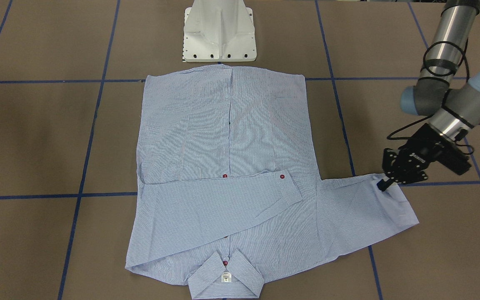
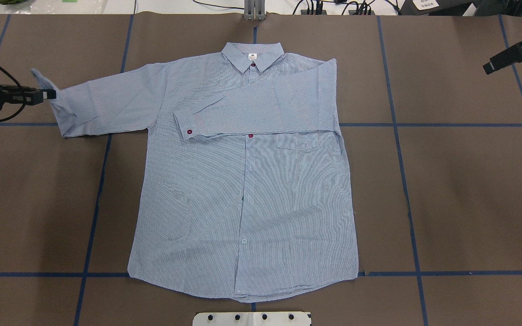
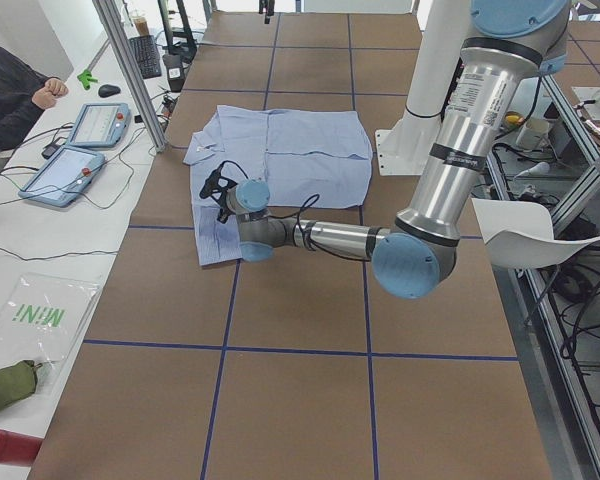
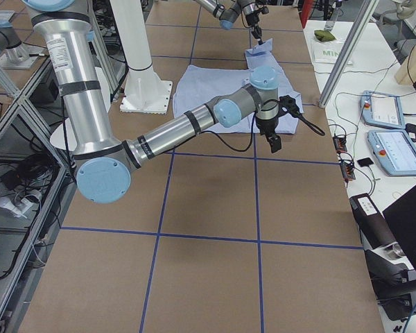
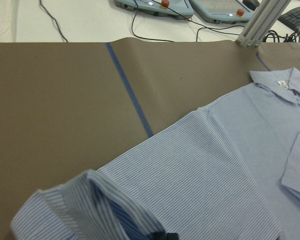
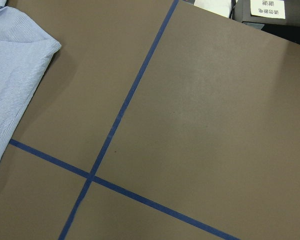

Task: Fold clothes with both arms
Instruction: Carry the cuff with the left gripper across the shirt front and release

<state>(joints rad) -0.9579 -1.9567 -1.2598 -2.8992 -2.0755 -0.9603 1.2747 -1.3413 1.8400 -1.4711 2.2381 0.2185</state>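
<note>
The light blue striped shirt [image 2: 243, 190] lies flat, front up, collar [image 2: 253, 56] at the table's far side. One sleeve [image 2: 261, 108] is folded across the chest. The other sleeve [image 2: 102, 106] stretches out to the robot's left. My left gripper [image 1: 383, 183] is shut on that sleeve's cuff [image 2: 43, 81], whose edge is raised and curled; the left wrist view shows the curled cuff [image 5: 90, 205] close up. My right gripper [image 2: 492, 67] hangs over bare table, well off the shirt's right side; it is open. The right wrist view catches only a shirt edge [image 6: 15, 75].
The white pedestal base [image 1: 219, 31] stands at the shirt's hem. Blue tape lines [image 2: 397, 136] grid the brown table. Beyond the far edge are a metal post [image 3: 135, 70], teach pendants [image 3: 80, 150] with cables, and a person's arm [image 3: 10, 90].
</note>
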